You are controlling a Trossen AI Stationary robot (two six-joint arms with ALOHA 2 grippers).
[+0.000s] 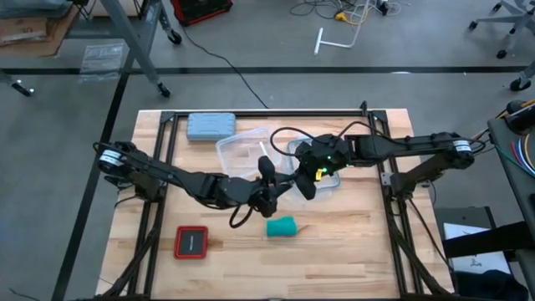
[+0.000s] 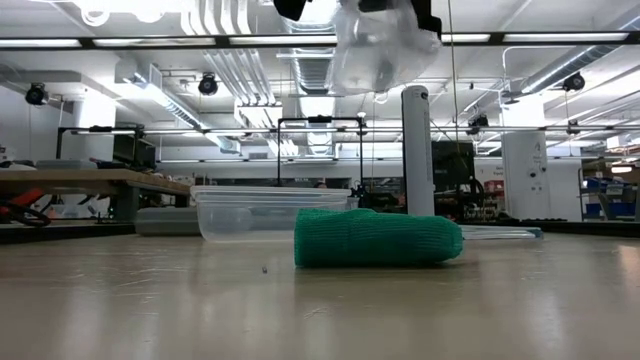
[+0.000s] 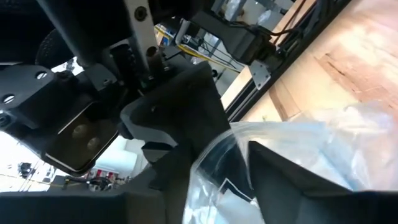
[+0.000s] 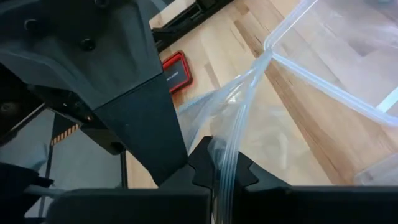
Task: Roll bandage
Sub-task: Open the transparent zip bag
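The bandage (image 1: 282,227) is a teal-green roll lying on its side on the wooden table, nearer the front than both grippers; the low view shows the bandage (image 2: 378,240) resting along its length. Above it hangs a clear plastic bag (image 2: 385,45). My left gripper (image 1: 269,194) and my right gripper (image 1: 307,182) meet over the table's middle, the right one shut on this bag. Neither gripper touches the bandage. My left gripper is open at an edge of the clear bag (image 3: 231,154), its two fingers apart, and the film spreads out beyond them. The bag is lifted clear of the table. My right gripper pinches the bag's thickened rim (image 4: 227,163) between its two fingertips, coming down from above on the table's right. The film fans out beyond the fingers (image 4: 155,130) and hangs clear of the table.
A clear plastic container (image 1: 242,149) and its lid (image 1: 328,177) lie behind the grippers. A grey-blue case (image 1: 211,125) sits at the far left, a red-rimmed case (image 1: 191,242) at the near left. Bare wood lies right of the roll.
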